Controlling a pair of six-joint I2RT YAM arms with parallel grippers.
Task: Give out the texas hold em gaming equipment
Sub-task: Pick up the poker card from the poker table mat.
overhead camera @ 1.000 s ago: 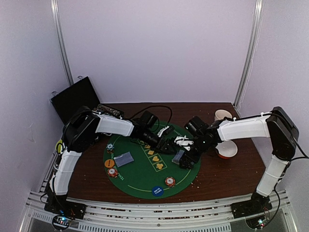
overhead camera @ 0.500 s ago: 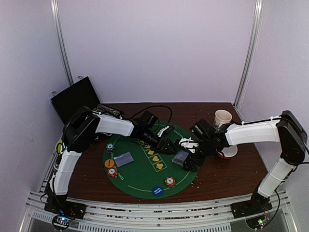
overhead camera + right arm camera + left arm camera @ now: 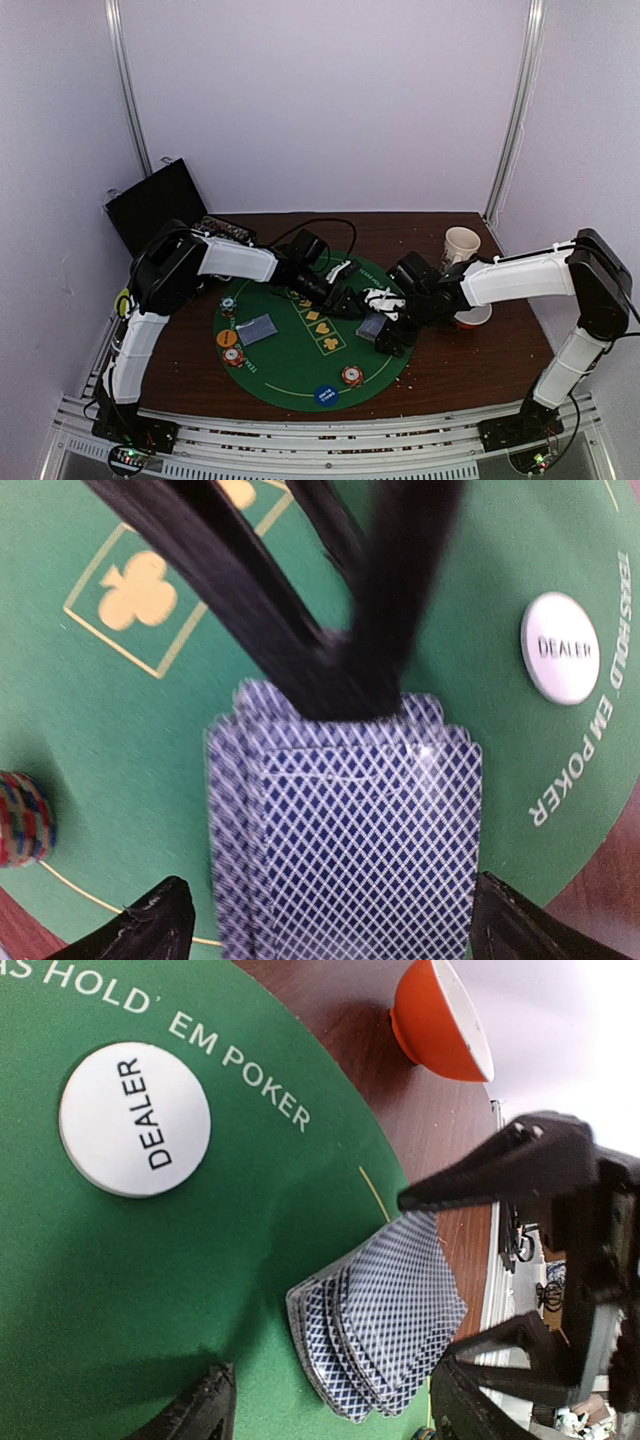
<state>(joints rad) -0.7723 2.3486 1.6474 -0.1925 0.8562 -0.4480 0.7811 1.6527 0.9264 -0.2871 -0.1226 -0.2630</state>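
Blue-backed card stack is sitting low-centre in the right wrist view — right gripper is straddling it, jaws open.

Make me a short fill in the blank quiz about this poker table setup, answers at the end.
The white disc on the green mat reads ____.
The whole yellow suit symbol in the right wrist view is a ____.
The right tool straddles a fanned stack of ____.
That stack's back pattern is white and ____.
Missing words: DEALER; club; cards; blue.
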